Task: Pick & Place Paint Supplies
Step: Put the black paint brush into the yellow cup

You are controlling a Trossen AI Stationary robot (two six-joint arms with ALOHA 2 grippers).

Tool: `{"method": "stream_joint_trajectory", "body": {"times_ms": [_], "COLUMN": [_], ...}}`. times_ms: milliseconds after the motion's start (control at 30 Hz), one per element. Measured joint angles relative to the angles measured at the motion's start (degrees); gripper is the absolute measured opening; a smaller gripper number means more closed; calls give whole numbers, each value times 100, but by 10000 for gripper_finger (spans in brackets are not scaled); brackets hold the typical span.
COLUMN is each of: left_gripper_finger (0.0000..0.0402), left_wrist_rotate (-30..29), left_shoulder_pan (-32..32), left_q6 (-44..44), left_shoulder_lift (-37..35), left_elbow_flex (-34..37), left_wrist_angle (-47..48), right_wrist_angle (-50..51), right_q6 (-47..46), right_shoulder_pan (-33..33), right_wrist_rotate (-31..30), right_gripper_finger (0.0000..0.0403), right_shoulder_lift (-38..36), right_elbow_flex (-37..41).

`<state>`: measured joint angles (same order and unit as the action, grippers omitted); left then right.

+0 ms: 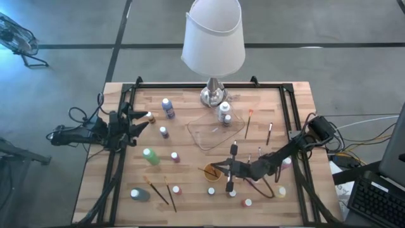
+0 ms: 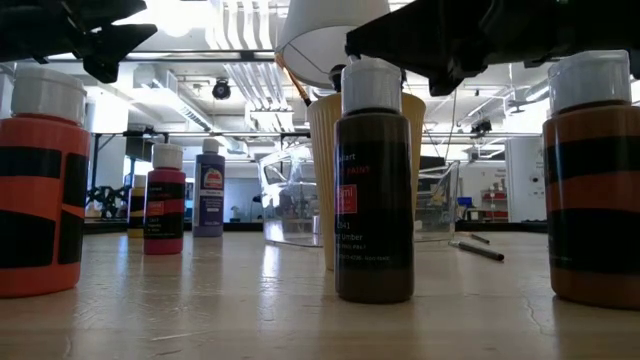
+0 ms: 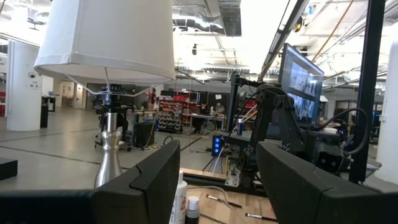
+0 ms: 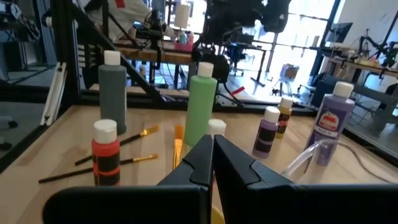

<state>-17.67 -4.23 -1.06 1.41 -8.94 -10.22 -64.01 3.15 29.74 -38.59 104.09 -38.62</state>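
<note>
Nearest the low camera, a brown paint bottle (image 2: 373,180) is seen standing upright on the table (image 2: 250,300), flanked by two orange bottles, one at the left edge (image 2: 40,180) and one at the right edge (image 2: 595,180); farther back a pink bottle (image 2: 165,198) and a purple bottle (image 2: 209,188) stand near the clear tray (image 2: 290,205).

From above, the bottles and brushes are seen scattered over the wooden top: a green bottle (image 1: 150,156) left of centre, a grey bottle (image 1: 139,194) near the front left, and two brushes (image 1: 163,191) beside it. The right gripper (image 1: 231,170) is held over the front centre, just beside the orange cup (image 1: 212,172), with its fingers pressed together; whether anything thin is pinched cannot be told. The left gripper (image 1: 140,118) waits at the left edge, partly open and empty.

Past the left wrist's parted fingers (image 3: 155,180), a lamp (image 3: 109,74) is seen.

Past the right wrist's closed fingers (image 4: 205,162), the green bottle (image 4: 201,109), the grey bottle (image 4: 112,90) and an orange bottle (image 4: 106,152) are seen upright.
</note>
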Motion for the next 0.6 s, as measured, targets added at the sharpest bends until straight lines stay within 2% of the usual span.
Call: {"method": "stream_joint_trajectory", "body": {"times_ms": [600], "left_gripper_finger": [218], "left_wrist_rotate": [-1], "left_shoulder_pan": [-1], "left_q6": [2], "left_shoulder_lift": [-1], "left_elbow_flex": [0], "left_wrist_angle": [-2], "right_wrist_angle": [398], "right_q6": [-278], "right_shoulder_pan": [-71], "right_wrist_rotate": [136], "right_gripper_finger": [8], "right_shoulder_lift": [-7], "right_elbow_flex": [-26]}}
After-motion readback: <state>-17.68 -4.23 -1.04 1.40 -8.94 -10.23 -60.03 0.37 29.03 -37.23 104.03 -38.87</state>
